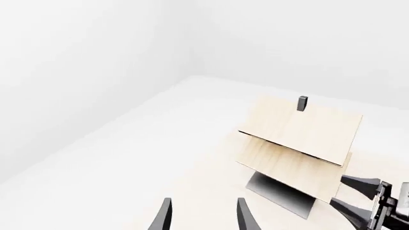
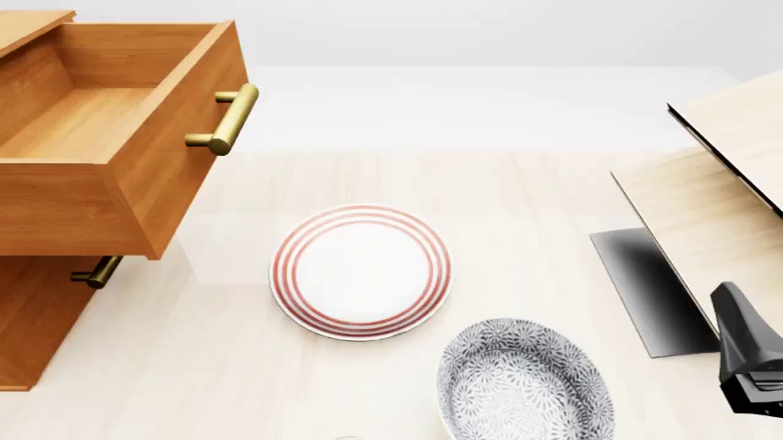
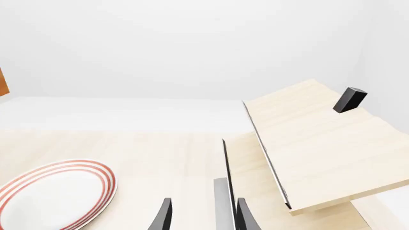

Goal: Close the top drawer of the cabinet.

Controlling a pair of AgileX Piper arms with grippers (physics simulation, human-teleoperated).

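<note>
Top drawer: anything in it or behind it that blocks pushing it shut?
Nothing visible. The top drawer hangs open from the cabinet, and the part of its inside that shows is bare. Both plates lie on the table, clear of it.

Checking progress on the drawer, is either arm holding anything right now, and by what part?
Nothing is held. Both wrist views show bare gaps between the left fingers and the right fingers. The top drawer is open, untouched.

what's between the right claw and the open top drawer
In the front view, the red-striped plate and the grey patterned plate lie on the table between the right claw and the top drawer. The wooden board stand with its dark base shows there too, next to the claw.
</note>
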